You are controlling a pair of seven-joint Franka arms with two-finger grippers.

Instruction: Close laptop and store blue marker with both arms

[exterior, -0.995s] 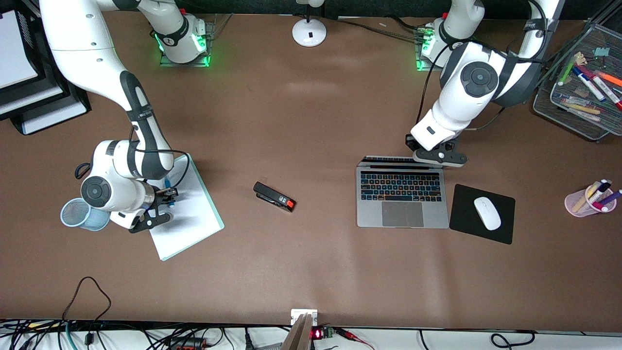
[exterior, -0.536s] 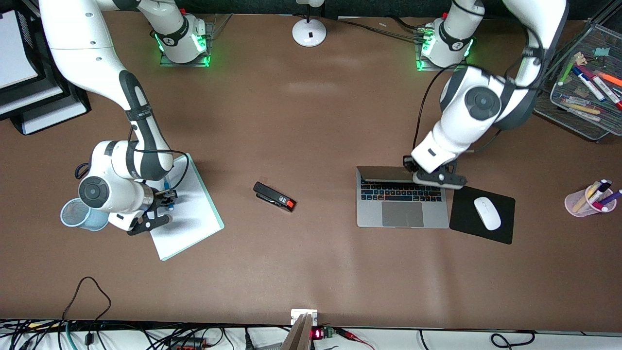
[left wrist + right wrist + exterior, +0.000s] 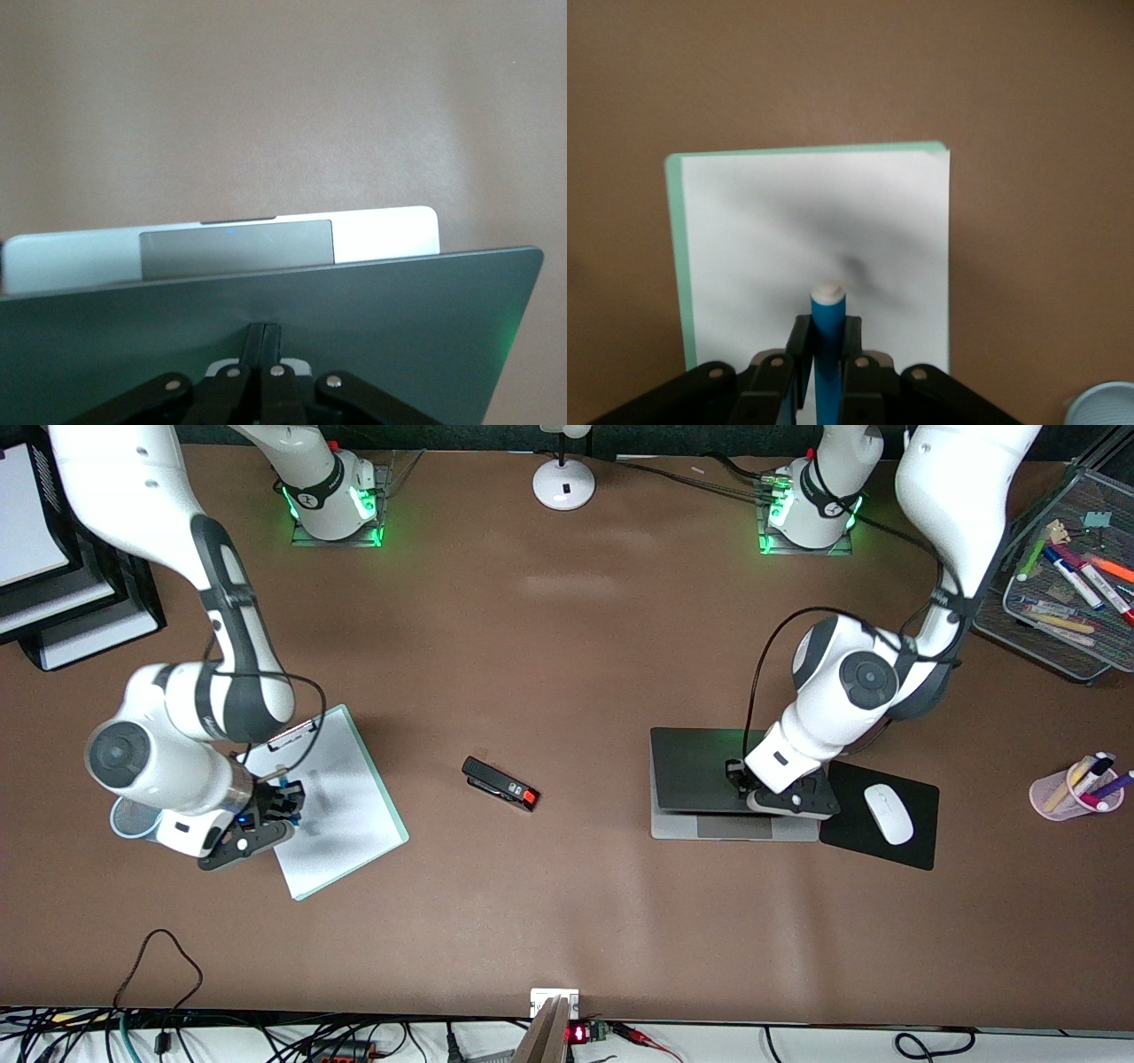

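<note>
On the brown table (image 3: 567, 691), the laptop (image 3: 733, 828) now has its lid tipped far down over the keys, which showed a second ago, with only the trackpad strip still in sight. The left gripper (image 3: 742, 784), fingers pressed together, bears on the lid. The right gripper (image 3: 282, 802) has risen over the clipboard (image 3: 341, 824), clenched on the blue marker (image 3: 828, 341), whose lower end is hidden; the blue cup (image 3: 133, 819) is mostly covered by that arm.

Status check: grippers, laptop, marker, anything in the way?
Left gripper shut, pressing laptop lid, nearly closed. Right gripper shut on blue marker over clipboard. Nothing in the way.
</note>
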